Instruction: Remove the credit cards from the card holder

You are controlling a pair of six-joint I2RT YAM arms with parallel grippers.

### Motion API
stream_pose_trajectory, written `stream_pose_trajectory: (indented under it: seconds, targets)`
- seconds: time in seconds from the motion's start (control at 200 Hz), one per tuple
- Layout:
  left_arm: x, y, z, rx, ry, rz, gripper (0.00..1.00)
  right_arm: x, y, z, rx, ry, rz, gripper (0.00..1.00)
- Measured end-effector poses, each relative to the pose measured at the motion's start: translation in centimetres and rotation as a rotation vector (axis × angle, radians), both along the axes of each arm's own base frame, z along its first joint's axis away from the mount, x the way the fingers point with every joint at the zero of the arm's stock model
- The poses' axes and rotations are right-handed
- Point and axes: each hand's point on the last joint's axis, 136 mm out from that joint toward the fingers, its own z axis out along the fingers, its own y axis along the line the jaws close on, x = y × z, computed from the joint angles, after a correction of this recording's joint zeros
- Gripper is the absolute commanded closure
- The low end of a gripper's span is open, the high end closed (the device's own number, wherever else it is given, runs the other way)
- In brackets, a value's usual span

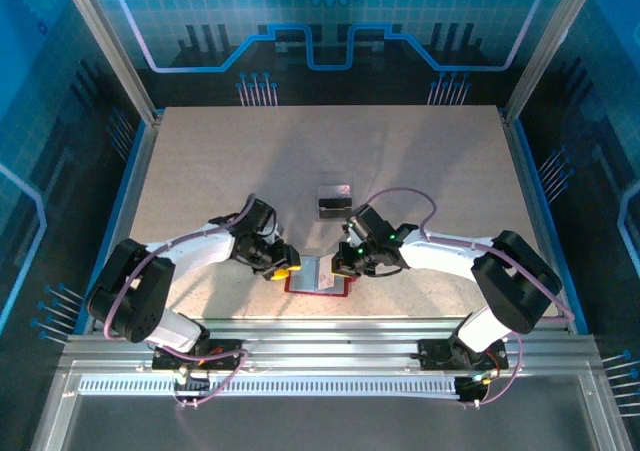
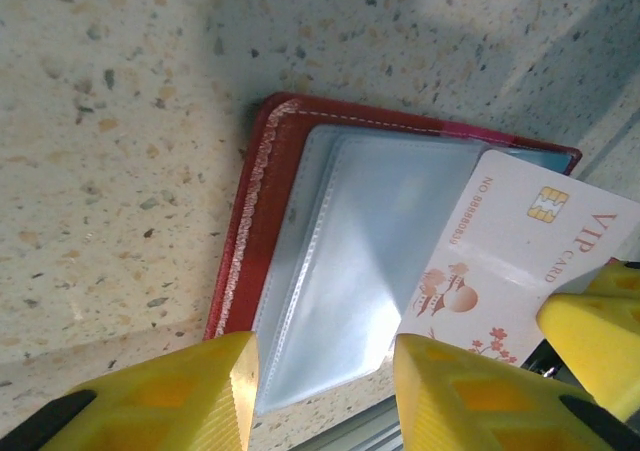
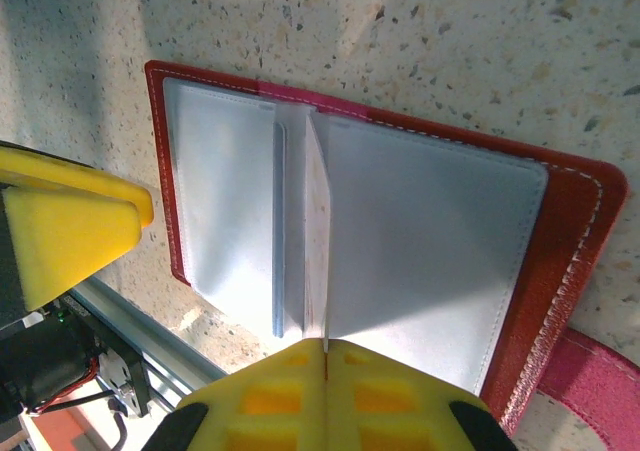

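Right claw pinches 1 white card over open card holder.

Robot lab test cell, aluminium frame, blue circuit-print walls, speckled tabletop

Card holder hemmed by left tool and right tool, credit cards stacked just beyond, far table open

Pink side tab cut off at the corner; far cards too small to count
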Motion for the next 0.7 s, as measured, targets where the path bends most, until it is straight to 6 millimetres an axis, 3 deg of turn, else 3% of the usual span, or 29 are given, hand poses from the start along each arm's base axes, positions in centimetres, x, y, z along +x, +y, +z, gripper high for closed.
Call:
stream_pose_trajectory:
  seconds: [0.345,0.7]
  targets:
    - [-1.1,0.0,-1.1,-0.009,0.048,-0.023,0.60,0.0,0.0,0.3,0.001,-0.007,0.004,1.00]
    - [-1.5,-0.3,-1.3,-0.025,0.051,-0.032,0.60,0.4,-0.2,3.0,0.023,-0.073,0.008,1.00]
